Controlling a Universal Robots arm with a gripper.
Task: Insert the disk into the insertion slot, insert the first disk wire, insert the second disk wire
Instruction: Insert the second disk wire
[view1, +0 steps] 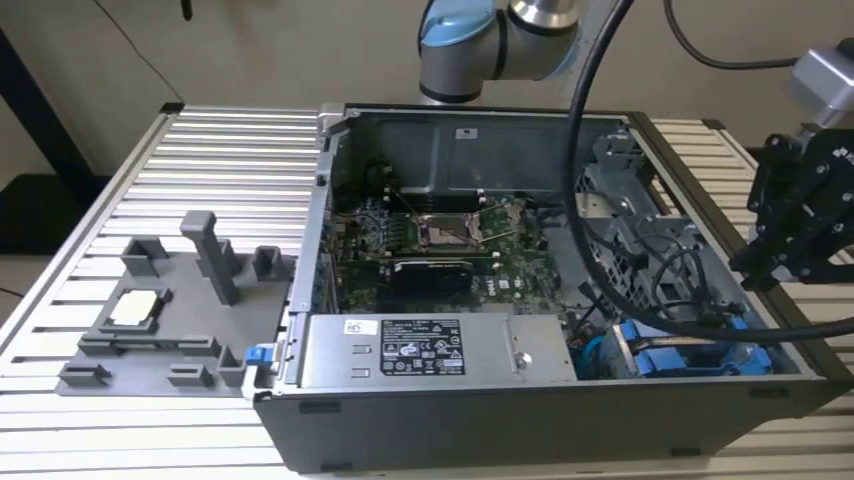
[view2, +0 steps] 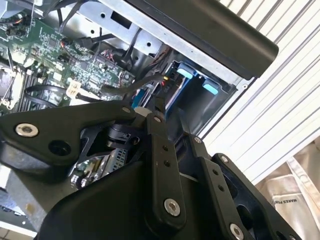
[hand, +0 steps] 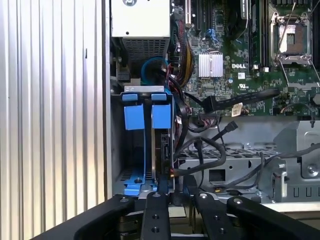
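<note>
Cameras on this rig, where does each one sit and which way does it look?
Exterior view: off the arm, above the open computer case, looking down into it; the arm and gripper show.
First wrist view: on the wrist, looking past the gripper straight at the disk in its slot.
Second wrist view: on the wrist, looking slantwise across the gripper towards the disk.
Shared: all three see the disk and the circuit board.

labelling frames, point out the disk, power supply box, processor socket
the disk (hand: 161, 116), first wrist view, blue handle end
the power supply box (view1: 420, 358), exterior view, its label
the processor socket (view1: 447, 232), exterior view, its middle
</note>
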